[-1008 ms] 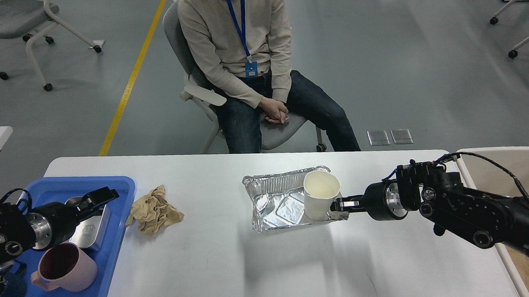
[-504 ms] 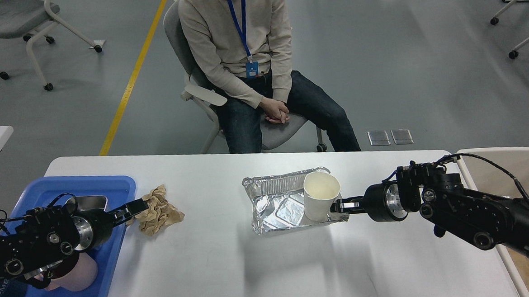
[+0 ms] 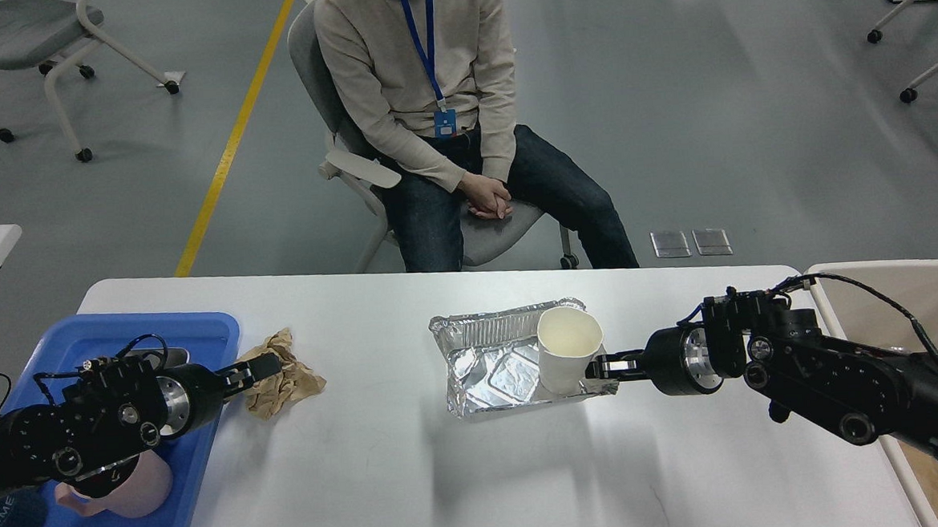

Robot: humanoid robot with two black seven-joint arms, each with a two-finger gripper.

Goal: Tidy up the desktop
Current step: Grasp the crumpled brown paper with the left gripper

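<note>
The white desktop [image 3: 383,461] fills the lower part of the head view. A crumpled brown paper [image 3: 290,377] lies on it at the left, beside the blue tray [image 3: 199,322]. My left gripper [image 3: 259,369] is open, with its fingertips at the paper's left edge. A crinkled foil tray [image 3: 490,363] sits mid-table, with a white paper cup [image 3: 570,354] standing in its right end. My right gripper [image 3: 600,367] is shut on the foil tray's right rim, just below the cup.
The blue tray holds a pink mug [image 3: 140,493] and a metal box largely hidden by my left arm. A beige bin [image 3: 904,297] stands off the table's right edge. A person [image 3: 436,96] sits on a chair behind the far edge.
My left gripper has moved right, from over the blue tray to the brown paper's left edge. The right gripper, foil tray and cup have barely moved.
</note>
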